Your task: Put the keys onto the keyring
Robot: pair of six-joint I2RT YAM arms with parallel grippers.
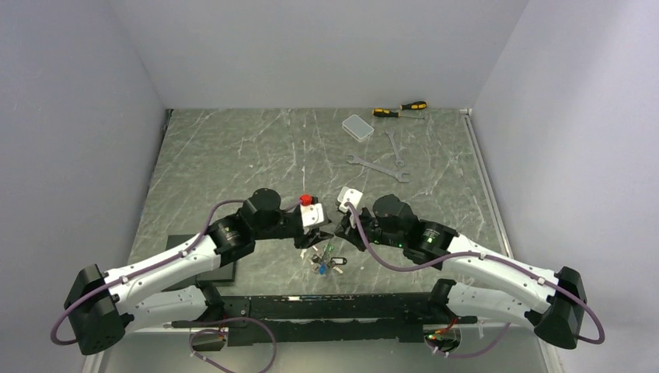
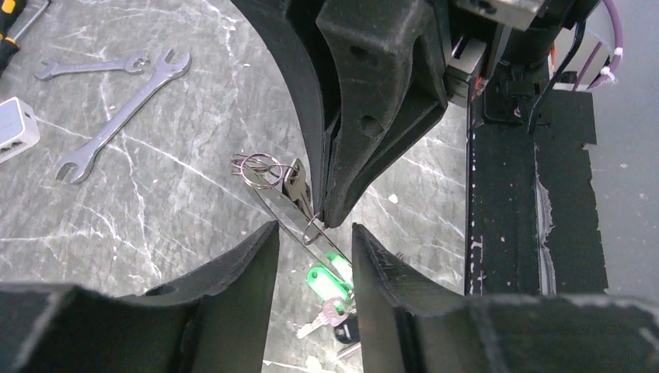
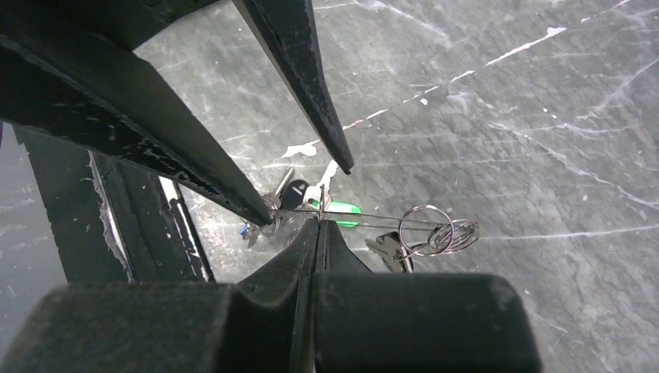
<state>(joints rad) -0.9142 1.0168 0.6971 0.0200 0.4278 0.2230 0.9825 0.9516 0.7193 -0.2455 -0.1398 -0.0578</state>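
Note:
The keyring (image 3: 373, 220) is a thin silver wire loop seen edge-on, held above the table. My right gripper (image 3: 319, 223) is shut on a small ring around its wire. A silver key (image 3: 388, 250) with small split rings (image 3: 426, 227) hangs on the loop's far end; it also shows in the left wrist view (image 2: 294, 183). My left gripper (image 2: 315, 231) is open, its fingers on either side of the wire right at the right gripper's tip (image 2: 331, 217). More keys with green tags (image 2: 326, 281) and a black head lie on the table below (image 1: 326, 263).
Two silver wrenches (image 1: 377, 165) (image 1: 394, 148), a clear plastic box (image 1: 357, 127) and yellow-black screwdrivers (image 1: 400, 109) lie at the back right. A black rail (image 1: 326, 307) runs along the near edge. A dark mat (image 1: 203, 268) lies under the left arm.

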